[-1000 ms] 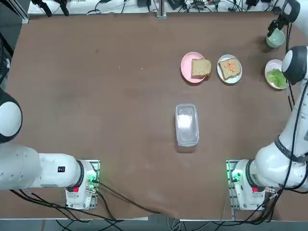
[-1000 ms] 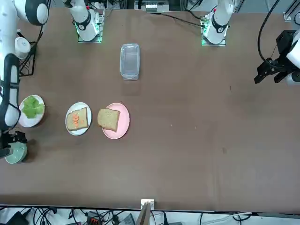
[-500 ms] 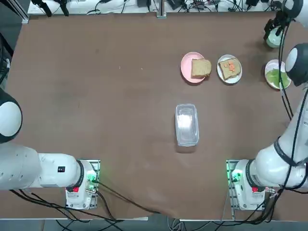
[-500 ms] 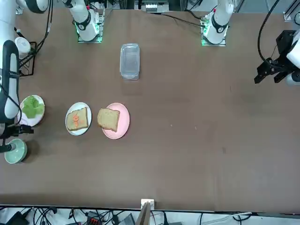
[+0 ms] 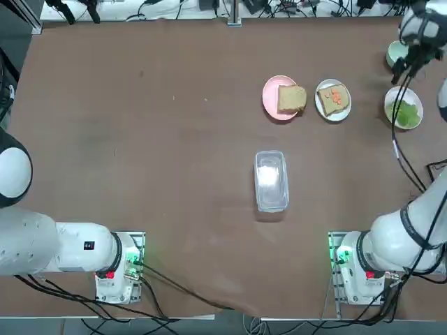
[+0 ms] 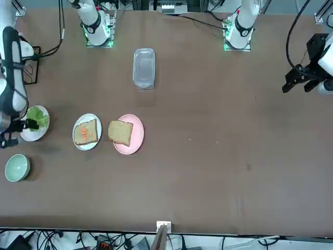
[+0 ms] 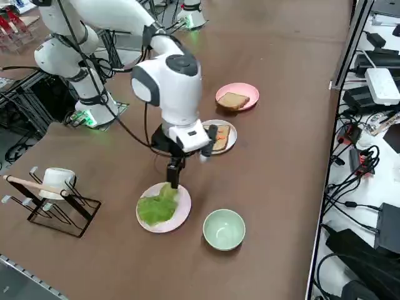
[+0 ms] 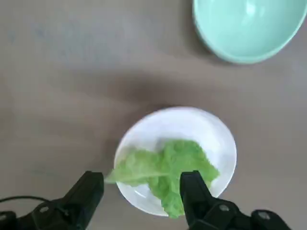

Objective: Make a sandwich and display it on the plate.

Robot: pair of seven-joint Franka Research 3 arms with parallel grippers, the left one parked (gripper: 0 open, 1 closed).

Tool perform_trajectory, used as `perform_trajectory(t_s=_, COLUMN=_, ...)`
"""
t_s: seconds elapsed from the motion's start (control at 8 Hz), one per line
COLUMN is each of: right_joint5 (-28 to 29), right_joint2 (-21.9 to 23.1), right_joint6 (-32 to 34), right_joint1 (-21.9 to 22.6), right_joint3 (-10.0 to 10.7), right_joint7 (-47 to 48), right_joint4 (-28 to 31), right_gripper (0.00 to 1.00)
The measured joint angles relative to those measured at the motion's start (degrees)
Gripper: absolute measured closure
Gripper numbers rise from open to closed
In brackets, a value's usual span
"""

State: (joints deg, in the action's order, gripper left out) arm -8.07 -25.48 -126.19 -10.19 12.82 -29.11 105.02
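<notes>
Right wrist view shows the right gripper with its two fingers spread wide and nothing between them, hanging above a green lettuce leaf that lies on a small white dish. The fingers straddle the near edge of the leaf without touching it, which reads as lining up for a pinch on the lettuce. Just beyond that dish sits a pale green bowl, apart from it and seemingly empty.

Seen from the right side view, the gripper points straight down over the leaf, a sensible approach for a thin, floppy thing that must be nipped from above. Farther along the table, the white plate carries one bread slice with orange-red bits on top; this is the open-faced start of the sandwich, kept on the plate where it is to be displayed. Next to it, the pink plate holds the second slice, plain, probably waiting to go on last as the lid.

Farthest off, in the top view, a clear lidded container stands alone mid-table, well apart from the plates.
</notes>
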Motion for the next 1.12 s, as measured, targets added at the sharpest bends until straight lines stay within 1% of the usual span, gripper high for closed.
perform_trajectory(t_s=0.12, right_joint5=-0.4, right_joint2=1.0, right_joint6=-4.2, right_joint1=-1.7, right_joint3=0.0, right_joint7=-3.1, right_joint4=4.1, right_gripper=0.04)
perform_trajectory(t_s=0.25, right_joint5=-0.4, right_joint2=1.1, right_joint6=-7.9, right_joint1=-3.8, right_joint3=0.1, right_joint7=-6.1, right_joint4=6.7, right_gripper=0.04)
perform_trajectory(t_s=0.5, right_joint5=-0.4, right_joint2=-0.1, right_joint6=-12.4, right_joint1=-6.1, right_joint3=0.1, right_joint7=-9.9, right_joint4=9.1, right_gripper=0.05)
perform_trajectory(t_s=0.88, right_joint5=-0.4, right_joint2=-2.3, right_joint6=-14.0, right_joint1=-6.2, right_joint3=-0.1, right_joint7=-10.5, right_joint4=9.1, right_gripper=0.1)
perform_trajectory(t_s=1.12, right_joint5=-0.5, right_joint2=-2.9, right_joint6=-14.1, right_joint1=-6.2, right_joint3=-0.1, right_joint7=-10.6, right_joint4=9.1, right_gripper=0.19)
